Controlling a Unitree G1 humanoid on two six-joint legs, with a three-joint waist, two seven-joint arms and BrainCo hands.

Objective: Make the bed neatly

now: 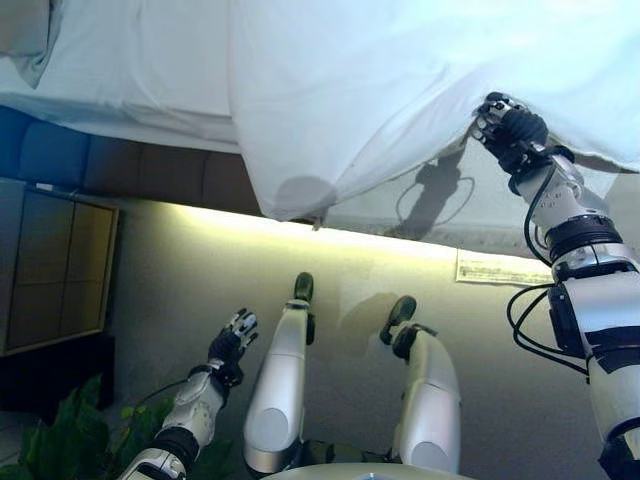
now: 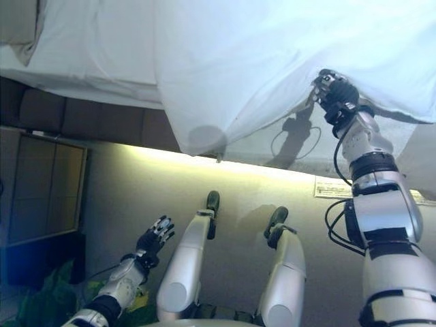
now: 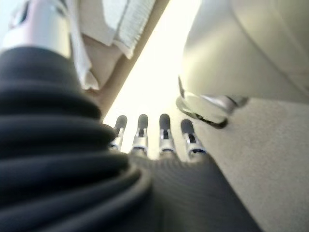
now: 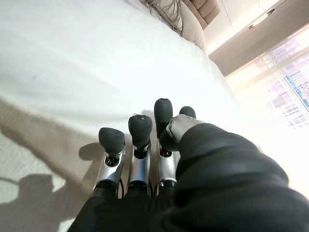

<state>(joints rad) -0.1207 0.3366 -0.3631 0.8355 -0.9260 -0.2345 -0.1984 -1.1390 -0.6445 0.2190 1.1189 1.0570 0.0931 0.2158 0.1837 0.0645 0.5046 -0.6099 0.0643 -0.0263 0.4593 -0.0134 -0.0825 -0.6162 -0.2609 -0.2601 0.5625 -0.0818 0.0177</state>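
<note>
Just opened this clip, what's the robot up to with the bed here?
The robot stands at the side of the bed, working on the white duvet. Its right hand is raised to the duvet's hanging edge, fingers curled at the fabric as if gripping it. A corner of the duvet droops over the side of the mattress. The left hand hangs low over the floor, open and empty.

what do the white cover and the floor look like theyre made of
The white cover looks like soft woven cloth, probably cotton, matte: it hangs in folds and creases off the bed edge by the right hand. The floor looks like short-pile carpet, beige and dull, with no shine; its weave is too fine to tell.
</note>
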